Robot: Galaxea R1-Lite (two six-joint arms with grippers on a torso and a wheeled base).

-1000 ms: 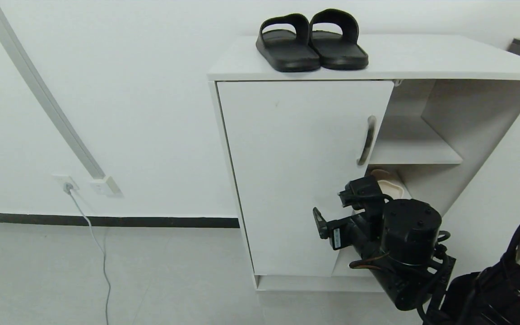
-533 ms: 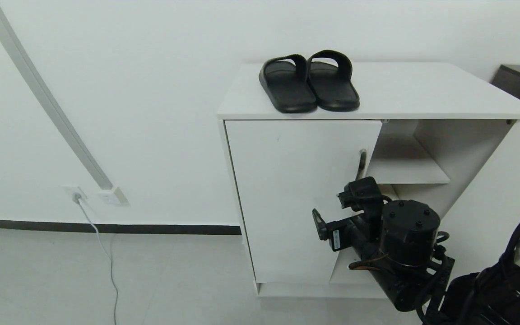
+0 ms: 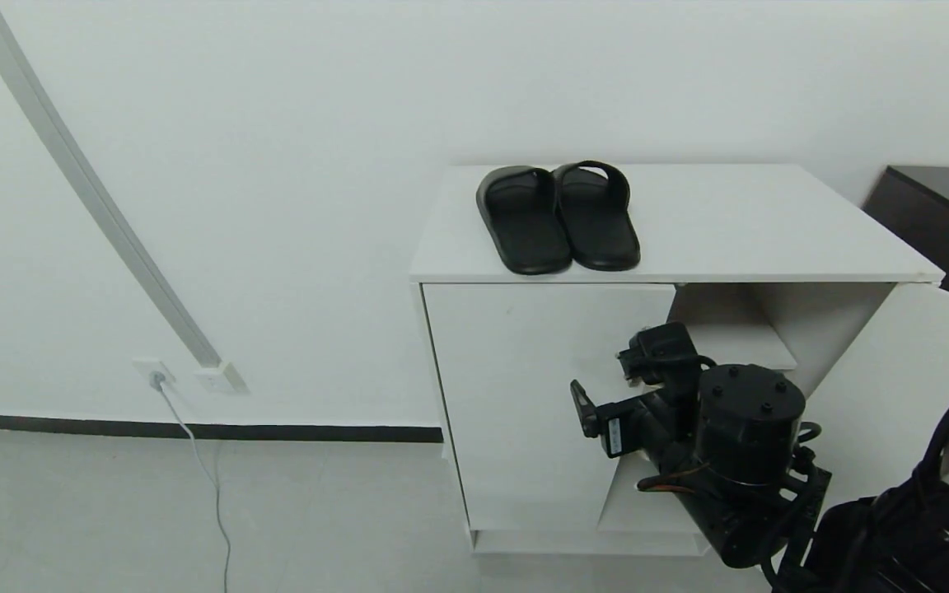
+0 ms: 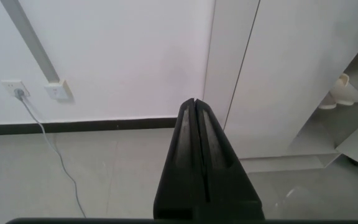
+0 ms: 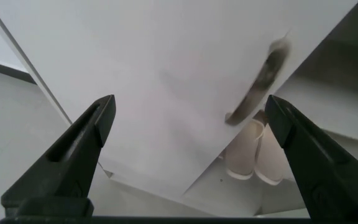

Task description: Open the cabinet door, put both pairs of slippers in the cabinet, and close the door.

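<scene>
Black slide slippers point(image 3: 558, 218), the one pair I could see out in the open, sat side by side on top of the white cabinet point(image 3: 730, 247), just above the middle of the head view, toes toward the wall and toward the left half of the top. Below them the left door point(image 3: 524, 395) was shut flat. The right door point(image 3: 895, 387) stood swung open at the right of the frame, baring an upper shelf point(image 3: 742, 352) and a lower shelf point(image 3: 631, 509).

The second pair, cream slippers point(image 5: 253, 152), lay inside on a low shelf, close behind the edge of the shut door; I also caught them in the left wrist view point(image 4: 340, 93).

The right arm point(image 3: 738, 445) hung in front of the cabinet at lower right, across the gap between the two doors. Its jaws were spread wide with nothing between them, facing the shut door and its curved metal handle point(image 5: 260, 84) without touching either. The left arm's jaws were pressed together, holding nothing, pointed at the wall beside the cabinet's left flank.

On the wall at lower left I saw a socket point(image 3: 153, 375) with a grey cable point(image 3: 212, 478) trailing to the floor, a slanted grey conduit point(image 3: 87, 189) above it, and a dark piece of furniture point(image 3: 948, 222) at the right edge.
</scene>
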